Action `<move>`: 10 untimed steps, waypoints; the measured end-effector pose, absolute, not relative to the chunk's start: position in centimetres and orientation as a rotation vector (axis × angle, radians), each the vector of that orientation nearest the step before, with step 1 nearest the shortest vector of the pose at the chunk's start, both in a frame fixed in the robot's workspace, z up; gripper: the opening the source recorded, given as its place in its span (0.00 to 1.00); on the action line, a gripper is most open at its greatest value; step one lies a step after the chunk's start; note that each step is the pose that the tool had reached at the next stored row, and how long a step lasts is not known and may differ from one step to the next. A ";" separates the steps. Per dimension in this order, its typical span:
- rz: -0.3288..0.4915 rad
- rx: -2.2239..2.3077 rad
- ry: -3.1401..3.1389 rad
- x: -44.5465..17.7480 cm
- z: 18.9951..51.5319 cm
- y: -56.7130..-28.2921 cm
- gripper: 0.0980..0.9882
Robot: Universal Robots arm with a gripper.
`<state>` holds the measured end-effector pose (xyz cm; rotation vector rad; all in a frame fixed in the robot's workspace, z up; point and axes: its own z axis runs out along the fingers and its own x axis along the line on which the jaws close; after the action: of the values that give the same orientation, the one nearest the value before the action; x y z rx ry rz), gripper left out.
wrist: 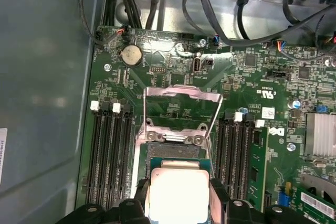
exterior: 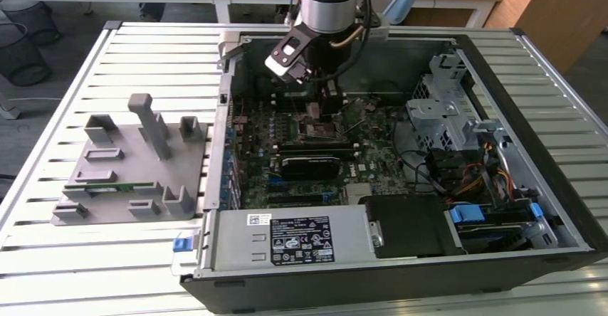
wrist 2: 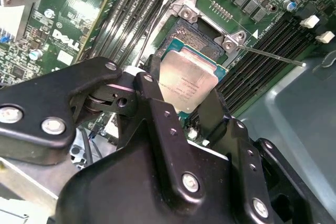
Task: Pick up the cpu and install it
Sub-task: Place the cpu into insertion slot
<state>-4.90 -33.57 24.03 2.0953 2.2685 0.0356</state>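
The cpu (wrist 2: 186,80), a flat square chip with a shiny silver top, sits between my gripper's (wrist 2: 184,98) two black fingers (wrist 2: 153,95), which are shut on its opposite edges. It hangs low over the open socket (wrist 2: 198,38) on the green motherboard. In the first wrist view the cpu (wrist: 176,192) covers the near part of the socket (wrist: 176,153), and the metal load plate (wrist: 181,94) stands flipped open beyond it. In the exterior view my gripper (exterior: 328,109) reaches down inside the open computer case (exterior: 560,209), above the board's middle.
Black memory slots (wrist: 107,150) flank the socket on both sides. A thin retention lever (wrist 2: 273,56) sticks out beside it. Cables (wrist: 210,9) and a drive cage (exterior: 442,106) line the case. A grey fixture (exterior: 133,166) holding a green memory stick (exterior: 109,186) stands on the slatted table at the exterior view's left.
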 end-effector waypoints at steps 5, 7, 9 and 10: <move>0.036 2.096 2.268 -4.9 23.6 -33.3 0.49; 0.036 2.096 2.268 -4.9 23.4 -33.3 0.49; 0.036 2.096 2.268 -4.9 23.2 -33.3 0.49; 0.036 2.096 2.268 -4.9 23.1 -33.3 0.49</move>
<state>-4.89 -33.28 23.10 2.0959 2.2680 0.0357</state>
